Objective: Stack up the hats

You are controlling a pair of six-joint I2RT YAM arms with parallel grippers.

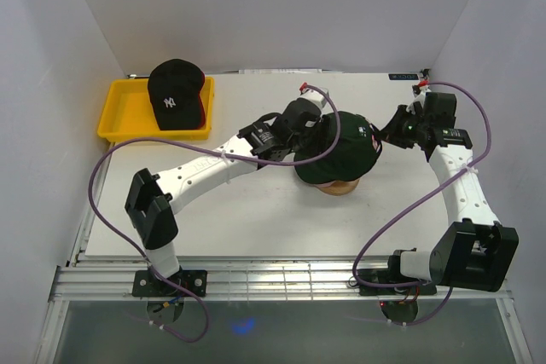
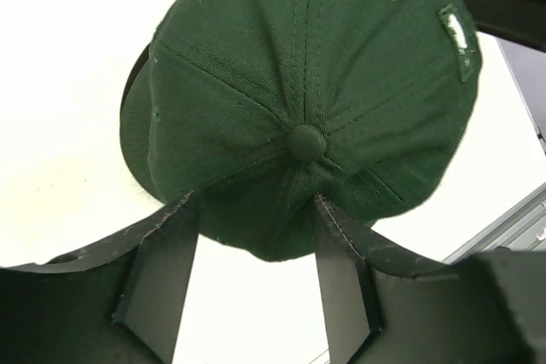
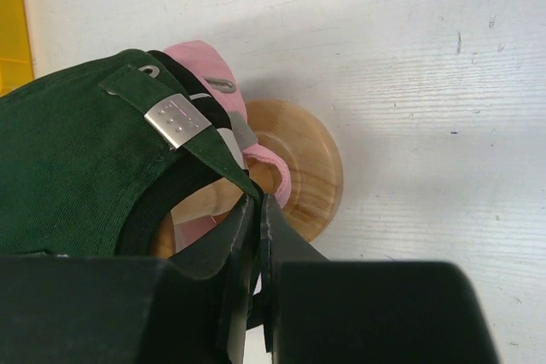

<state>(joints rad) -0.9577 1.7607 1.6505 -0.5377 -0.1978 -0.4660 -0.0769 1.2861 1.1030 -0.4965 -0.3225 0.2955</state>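
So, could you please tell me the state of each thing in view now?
dark green cap: on top of the wooden stand, over a pink cap
pink cap: under the green one, mostly covered
wooden stand: upright, carrying both caps
black NY cap: lying in the yellow tray
left gripper: open, over the green cap's crown
right gripper: shut, apparently pinching the green cap's rear edge

Robotics lab, a closed test cell. White desk (image 1: 256, 228) boxed in by plain white walls (image 1: 281, 6) on three sides. Left arm (image 1: 205, 168) and right arm (image 1: 465, 189) bolted to a slotted metal rail (image 1: 281, 279) along the near edge. Purple cables (image 1: 102, 168) loop loose. Yellow tray (image 1: 119, 112) at the far-left corner.
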